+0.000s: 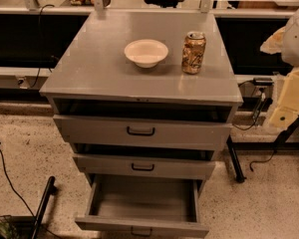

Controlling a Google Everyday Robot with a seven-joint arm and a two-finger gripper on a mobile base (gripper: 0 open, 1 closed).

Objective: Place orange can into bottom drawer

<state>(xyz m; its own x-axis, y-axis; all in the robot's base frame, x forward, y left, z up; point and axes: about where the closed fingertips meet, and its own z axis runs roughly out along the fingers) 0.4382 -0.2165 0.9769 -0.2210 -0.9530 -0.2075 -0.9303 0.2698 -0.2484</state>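
The orange can (pixel 193 53) stands upright on the grey cabinet top (pixel 99 68), at the right, next to a cream round bowl (pixel 146 52). The bottom drawer (pixel 142 223) is pulled out and open, with nothing in its tray. My gripper (pixel 290 101) is at the right edge of the camera view, below a white arm part (pixel 296 31). It is off to the right of the cabinet, well apart from the can, and holds nothing that I can see.
The two upper drawers (pixel 141 131) stand slightly ajar. Cables and a dark stand leg (pixel 235 161) are on the floor to the cabinet's right. A dark bar (pixel 42 203) and a wire basket are at the lower left. A ledge runs behind.
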